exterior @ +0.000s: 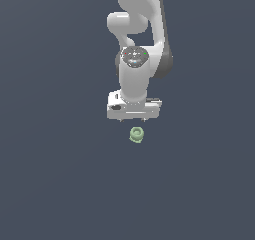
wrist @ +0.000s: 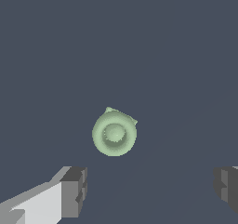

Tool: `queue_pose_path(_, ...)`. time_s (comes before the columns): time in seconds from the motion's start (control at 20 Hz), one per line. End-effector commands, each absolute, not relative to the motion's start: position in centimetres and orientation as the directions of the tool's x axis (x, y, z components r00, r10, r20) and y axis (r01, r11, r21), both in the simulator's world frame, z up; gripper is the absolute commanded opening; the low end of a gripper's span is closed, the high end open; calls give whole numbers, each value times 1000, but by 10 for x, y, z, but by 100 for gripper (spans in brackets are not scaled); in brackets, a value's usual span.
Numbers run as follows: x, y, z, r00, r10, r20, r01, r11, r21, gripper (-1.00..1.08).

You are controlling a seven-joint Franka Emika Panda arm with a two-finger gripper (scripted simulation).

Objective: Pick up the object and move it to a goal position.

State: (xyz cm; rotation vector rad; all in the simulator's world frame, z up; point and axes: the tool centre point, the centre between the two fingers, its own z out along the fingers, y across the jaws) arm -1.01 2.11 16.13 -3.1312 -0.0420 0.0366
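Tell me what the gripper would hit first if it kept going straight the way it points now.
Probably the dark surface, not the pale green object. In the wrist view the open gripper has the object lying ahead of its fingers, off their line, though depth is unclear.

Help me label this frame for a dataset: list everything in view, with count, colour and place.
object: one, pale green, stubby ring-flanged cylinder with a hollow centre, lying on the floor just ahead of the hand, not between its fingers.
floor: one, flat dark slate blue, fills the whole background.
arm: one, white with dark joints, reaching down at the centre of the exterior view.
hand: one, white with grey fingers, open, apart from the object.
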Motion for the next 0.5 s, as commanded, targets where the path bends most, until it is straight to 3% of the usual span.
queue_pose_path(0.0, -10, 21, 161, 999, 27, -23, 27, -1000, -10, 100)
queue_pose_path(0.45, 5, 16, 168, 999, 52, 15, 52, -999, -6, 100)
